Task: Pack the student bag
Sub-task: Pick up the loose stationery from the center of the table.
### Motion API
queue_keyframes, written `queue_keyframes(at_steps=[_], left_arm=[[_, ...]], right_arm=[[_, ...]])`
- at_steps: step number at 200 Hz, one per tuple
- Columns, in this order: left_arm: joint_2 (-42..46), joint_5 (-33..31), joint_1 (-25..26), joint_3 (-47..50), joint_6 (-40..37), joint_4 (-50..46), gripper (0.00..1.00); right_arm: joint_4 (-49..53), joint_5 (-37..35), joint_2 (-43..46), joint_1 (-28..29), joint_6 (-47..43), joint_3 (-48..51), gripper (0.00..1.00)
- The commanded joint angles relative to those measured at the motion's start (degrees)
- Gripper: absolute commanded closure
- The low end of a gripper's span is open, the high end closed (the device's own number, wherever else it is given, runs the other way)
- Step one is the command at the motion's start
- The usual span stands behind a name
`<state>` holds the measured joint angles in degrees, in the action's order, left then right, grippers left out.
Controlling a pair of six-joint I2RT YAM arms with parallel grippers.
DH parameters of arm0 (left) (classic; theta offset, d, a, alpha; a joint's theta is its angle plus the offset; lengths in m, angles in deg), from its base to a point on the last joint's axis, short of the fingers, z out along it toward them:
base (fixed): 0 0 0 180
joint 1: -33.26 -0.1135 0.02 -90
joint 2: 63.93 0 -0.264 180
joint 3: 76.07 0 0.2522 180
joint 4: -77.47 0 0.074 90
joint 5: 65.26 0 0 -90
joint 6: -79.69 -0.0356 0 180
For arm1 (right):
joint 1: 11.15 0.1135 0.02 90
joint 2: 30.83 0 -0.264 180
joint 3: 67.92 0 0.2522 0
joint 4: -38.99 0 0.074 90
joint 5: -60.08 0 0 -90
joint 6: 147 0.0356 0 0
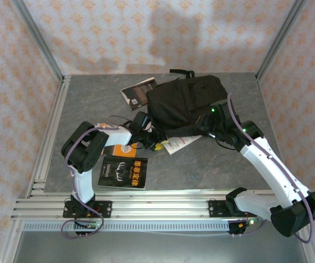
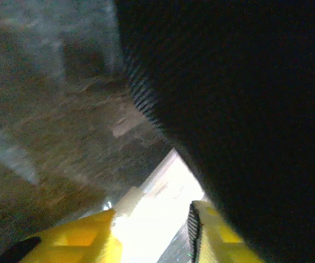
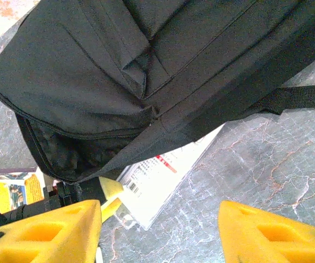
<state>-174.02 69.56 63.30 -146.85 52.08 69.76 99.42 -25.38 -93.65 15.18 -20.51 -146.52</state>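
Note:
The student bag [image 1: 184, 99], a big black fabric backpack, lies at the back middle of the table, and its black fabric [image 2: 245, 98] looms close in the left wrist view. A white book [image 1: 180, 142] pokes out from under its near edge [image 3: 119, 60]. My left gripper [image 1: 156, 145] is at that book's left corner. Its yellow fingers [image 2: 212, 235] stand a little apart with the white book [image 2: 157, 192] between them. My right gripper [image 3: 160, 230] hovers about half open over bare table by the white book [image 3: 162, 175], with nothing between its fingers.
A black book with orange lettering [image 1: 123, 171] lies near the front left. Another book [image 1: 137, 92] lies at the back left beside the bag. A yellow printed item [image 3: 15, 189] sits by the left arm. Metal rails [image 1: 50, 142] edge the table.

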Motion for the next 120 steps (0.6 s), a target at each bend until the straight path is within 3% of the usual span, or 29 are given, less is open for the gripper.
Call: queue_keyframes(at_steps=[1, 27, 69, 120], left_arm=[[-2.0, 1.0, 1.4, -2.2, -2.6, 1.2, 0.75], [-0.1, 0.1, 1.4, -3.9, -6.4, -3.8, 1.00], [8.8, -3.2, 1.4, -5.4, -13.3, -17.2, 1.00], [25.6, -12.2, 1.3, -8.8, -24.0, -40.7, 1.00]], right_arm=[[0.1, -0.3, 0.2, 0.3, -1.0, -0.6, 0.43], [0.3, -1.1, 0.6, 0.3, -1.2, -0.7, 0.44], [1.2, 0.6, -0.1, 0.3, -2.2, -0.7, 0.44], [2.9, 8.5, -7.4, 0.3, -7.9, -4.9, 0.33]])
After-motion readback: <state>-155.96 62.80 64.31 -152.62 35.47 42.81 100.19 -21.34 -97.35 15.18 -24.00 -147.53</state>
